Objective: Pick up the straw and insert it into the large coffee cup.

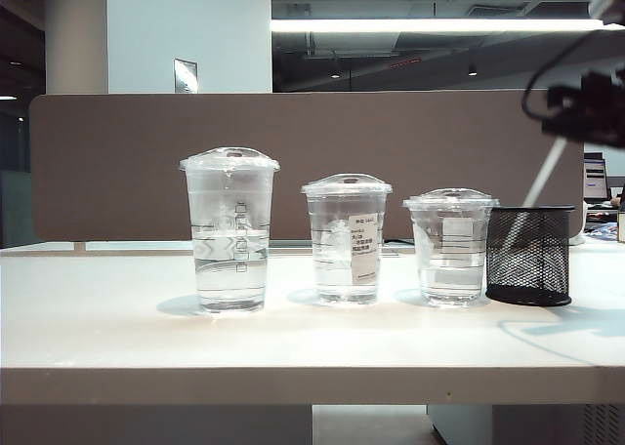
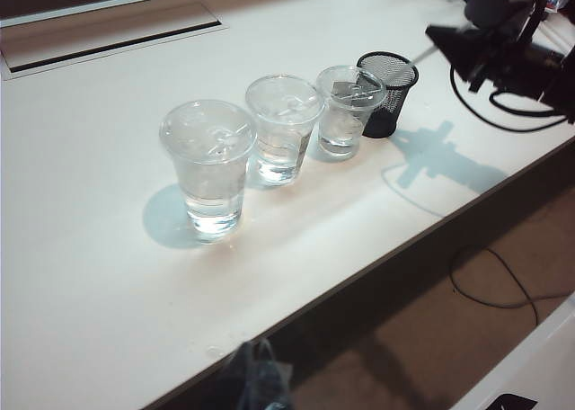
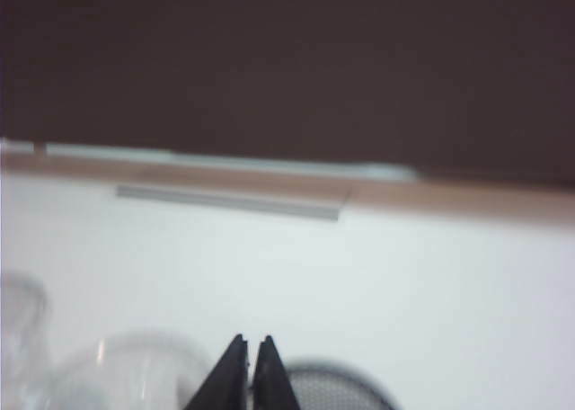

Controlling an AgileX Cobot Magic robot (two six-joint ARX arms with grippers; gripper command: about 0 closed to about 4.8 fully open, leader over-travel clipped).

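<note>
- The right end effector (image 1: 576, 113) hangs above the black mesh pen holder (image 1: 529, 255) at the right end of the worktop (image 1: 293, 338). In the right wrist view its two fingers (image 3: 235, 374) are pressed nearly together.
- The straw (image 1: 543, 179) slants up out of the holder to that end effector, so it looks pinched between the fingers (the wrist view is too blurred to show the straw itself).
- The large coffee cup (image 1: 230, 230) stands at the far left of the row, well apart from the holder, with the medium cup (image 1: 346, 238) and the short cup (image 1: 451, 245) between.
- Judged best: lift straight up until the lower tip clears the mesh rim, then carry it over the lids and bring the straw upright before lowering into the dome lid's hole.
- The left end effector (image 2: 254, 383) is a dark blur at the worktop's near edge; I cannot tell its state.
</note>
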